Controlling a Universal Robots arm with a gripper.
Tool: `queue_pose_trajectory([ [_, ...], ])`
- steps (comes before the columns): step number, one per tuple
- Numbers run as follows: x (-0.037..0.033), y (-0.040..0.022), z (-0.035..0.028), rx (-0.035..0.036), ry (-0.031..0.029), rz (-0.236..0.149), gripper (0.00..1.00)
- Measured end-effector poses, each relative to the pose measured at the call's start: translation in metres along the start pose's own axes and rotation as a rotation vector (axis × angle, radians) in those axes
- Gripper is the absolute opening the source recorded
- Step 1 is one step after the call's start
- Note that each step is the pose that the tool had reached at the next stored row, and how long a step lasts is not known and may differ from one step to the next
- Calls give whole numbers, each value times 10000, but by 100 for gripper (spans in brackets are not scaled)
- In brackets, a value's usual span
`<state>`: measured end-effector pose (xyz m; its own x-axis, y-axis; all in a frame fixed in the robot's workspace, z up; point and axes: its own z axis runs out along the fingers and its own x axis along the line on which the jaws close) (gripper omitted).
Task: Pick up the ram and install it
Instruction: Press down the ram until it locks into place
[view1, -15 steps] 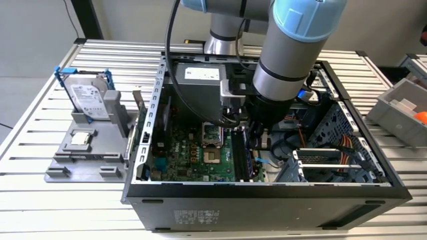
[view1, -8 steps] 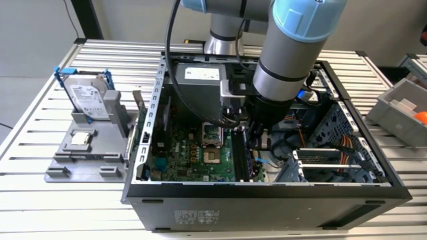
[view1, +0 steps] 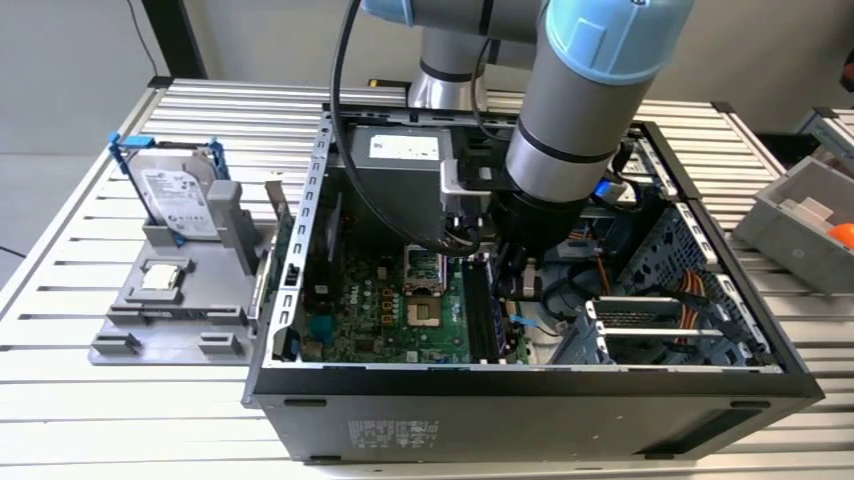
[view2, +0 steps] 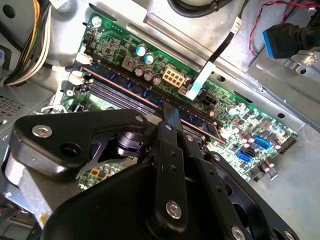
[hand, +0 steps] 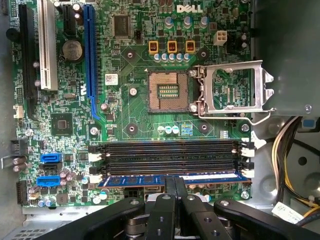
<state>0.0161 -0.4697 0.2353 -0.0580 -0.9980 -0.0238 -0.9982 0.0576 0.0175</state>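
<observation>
Silver arm (view1: 567, 110) with pale-blue joint caps, black cable (view1: 344, 90), and black screw-studded end effector (hand: 175, 192).

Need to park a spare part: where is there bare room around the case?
Bare table lies at the exterior view's left, beyond the grey holder, and along the front edge. Inside the case it is crowded: the gripper sits at the ram over the motherboard.

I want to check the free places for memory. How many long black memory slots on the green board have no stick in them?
3, side by side: first, second, third. The ram lies along the fourth place, next to the tool; the tool hides part of it.
</observation>
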Motion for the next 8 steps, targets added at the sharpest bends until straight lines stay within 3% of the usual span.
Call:
queue_pose_trajectory([
  [5,1,-1,54,-106,7,2,0],
  [8,2,0,58,-127,13,4,0],
])
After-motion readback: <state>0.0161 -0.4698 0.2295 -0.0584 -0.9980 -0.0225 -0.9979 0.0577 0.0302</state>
